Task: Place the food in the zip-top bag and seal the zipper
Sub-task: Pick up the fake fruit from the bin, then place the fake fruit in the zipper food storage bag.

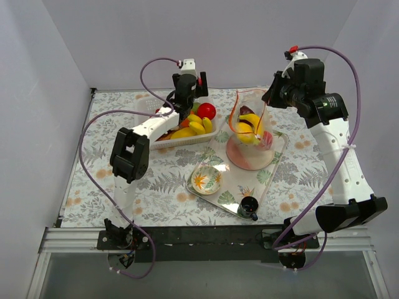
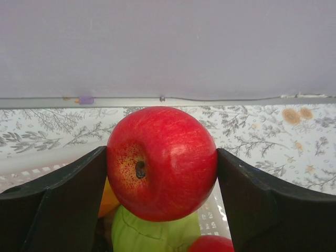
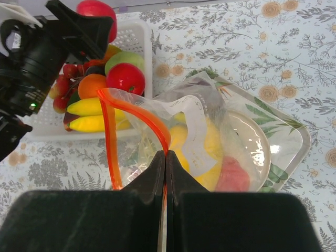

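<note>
The desk (image 1: 124,180) carried a white slotted basket (image 1: 194,141) of food (image 1: 190,129) on the left and a leaf-patterned tray (image 1: 271,171) on the right. Over the tray stood the zip-top bag (image 3: 210,136), its mouth up and gaping, with yellow and reddish pieces already inside. The right pincer (image 3: 166,160) was fully closed on the zipper (image 3: 134,110), pinching one lip and holding it aloft. Above the basket, the left pincer (image 2: 161,157) stood wide, both fingers pressed against the sides of a red apple (image 2: 173,142).

The step in hand looked like carrying this apple to the bag. It would want a move across to the bag, then a release low over the mouth, away from the pinched lip, since a glossy round apple could slip.

The apple hung clear of the pieces beneath. The bag's far lip and bottom were hard to read through the crinkled plastic.
</note>
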Available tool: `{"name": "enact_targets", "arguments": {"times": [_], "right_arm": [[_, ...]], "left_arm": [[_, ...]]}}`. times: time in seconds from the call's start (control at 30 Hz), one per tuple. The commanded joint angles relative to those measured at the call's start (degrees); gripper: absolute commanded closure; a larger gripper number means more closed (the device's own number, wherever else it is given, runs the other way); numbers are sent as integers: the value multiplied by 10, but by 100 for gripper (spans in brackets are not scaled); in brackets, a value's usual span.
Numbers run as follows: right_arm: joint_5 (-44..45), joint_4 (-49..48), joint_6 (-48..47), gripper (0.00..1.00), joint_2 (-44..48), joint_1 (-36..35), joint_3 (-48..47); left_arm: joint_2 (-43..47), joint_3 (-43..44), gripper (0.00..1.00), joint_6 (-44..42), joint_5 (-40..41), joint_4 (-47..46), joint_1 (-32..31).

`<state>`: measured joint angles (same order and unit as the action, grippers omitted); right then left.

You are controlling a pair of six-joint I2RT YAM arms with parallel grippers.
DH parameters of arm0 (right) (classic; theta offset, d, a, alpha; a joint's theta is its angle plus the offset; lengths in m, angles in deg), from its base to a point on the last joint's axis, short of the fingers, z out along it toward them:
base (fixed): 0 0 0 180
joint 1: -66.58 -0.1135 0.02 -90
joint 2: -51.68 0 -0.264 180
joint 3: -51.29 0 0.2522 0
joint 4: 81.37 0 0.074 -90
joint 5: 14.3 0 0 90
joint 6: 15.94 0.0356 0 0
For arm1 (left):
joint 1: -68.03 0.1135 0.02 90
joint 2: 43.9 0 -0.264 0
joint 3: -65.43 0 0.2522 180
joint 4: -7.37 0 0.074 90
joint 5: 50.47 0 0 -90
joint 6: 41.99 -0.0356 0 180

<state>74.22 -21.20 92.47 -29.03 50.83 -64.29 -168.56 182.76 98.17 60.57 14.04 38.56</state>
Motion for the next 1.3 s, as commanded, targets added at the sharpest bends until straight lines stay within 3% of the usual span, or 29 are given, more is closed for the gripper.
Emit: {"name": "enact_targets", "arguments": {"times": [0.0, 0.2, 0.33, 0.43, 0.57, 0.73, 0.87, 0.93, 1.03, 1.2, 1.27], "right_arm": [[2, -40, -1, 99, 9, 2, 7], [4, -44, 2, 99, 2, 3, 17], [9, -44, 7, 99, -3, 2, 18], [9, -45, 14, 99, -5, 3, 23], [11, -45, 21, 99, -3, 3, 34], [11, -46, 35, 99, 1, 2, 48], [-1, -41, 46, 99, 7, 1, 51], [-4, -42, 51, 99, 12, 1, 56], [-14, -40, 58, 99, 18, 2, 57], [-21, -40, 61, 99, 24, 2, 59], [-19, -39, 58, 99, 26, 2, 60]], "left_arm": [[103, -20, 41, -1, 12, -20, -3], [186, -56, 42, 73, -63, 39, -3], [291, -113, 42, 143, -140, 82, -13], [360, -172, 42, 187, -184, 95, -37], [402, -212, 42, 216, -186, 110, -114], [386, -216, 43, 264, -162, 118, -196], [338, -188, 41, 281, -137, 121, -217], [305, -166, 39, 288, -143, 123, -221], [266, -141, 20, 290, -129, 132, -226], [232, -94, 2, 290, -121, 139, -227], [233, -85, 2, 288, -122, 140, -227]]}}
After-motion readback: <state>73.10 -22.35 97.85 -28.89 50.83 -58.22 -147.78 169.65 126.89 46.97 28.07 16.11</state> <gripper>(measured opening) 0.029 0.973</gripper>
